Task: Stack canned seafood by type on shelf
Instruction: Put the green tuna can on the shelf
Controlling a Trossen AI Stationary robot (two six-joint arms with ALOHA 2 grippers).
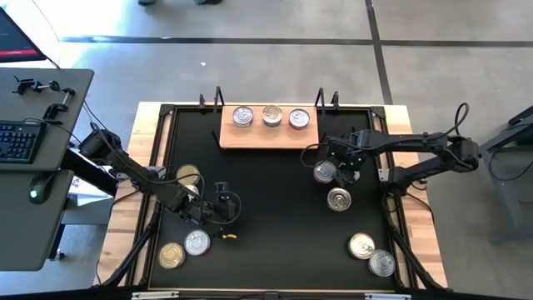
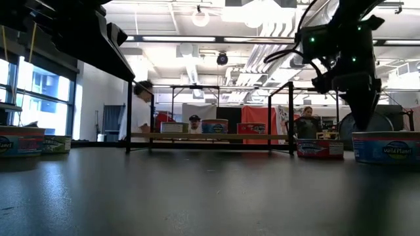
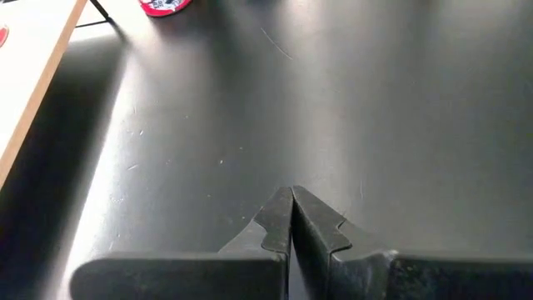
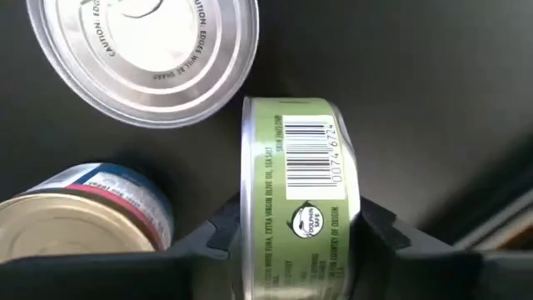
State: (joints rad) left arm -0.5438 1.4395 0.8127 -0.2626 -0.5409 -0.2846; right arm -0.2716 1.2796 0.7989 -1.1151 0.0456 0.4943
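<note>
Black tabletop (image 1: 275, 208), and plenty of tins are waiting on it. Along the near edge, two sit toward the left corner: a gold-lidded tin (image 1: 171, 255) and a silver-lidded one (image 1: 197, 242) touching it. Toward the near right corner there is another pair, gold (image 1: 361, 245) and silver (image 1: 381, 262), side by side.

A little farther in, the left gripper (image 1: 223, 210) rests over the table's left half, fingers pressed tight together with nothing between them; the left wrist view shows mostly bare surface ahead. One more gold tin (image 1: 188, 175) and a silver one lie behind that arm, near the left edge.

Over to the right half: a lone silver-lidded tin (image 1: 338, 199) sits out in the open, and just beyond it the action. The right gripper (image 4: 291, 229) has its fingers clamped on a green-labelled tin (image 4: 298, 196), barcode showing, turned on its edge between the pads. Right beside it stands a blue-and-red labelled tin (image 4: 92, 221).

At the far edge, the wooden shelf (image 1: 268, 137) carries three tins in a row, the rightmost one red-sided (image 1: 299, 118). So three placed, one in the grip, and by my count eight left on the table. It looks about a third done, with the carry to the shelf next.
</note>
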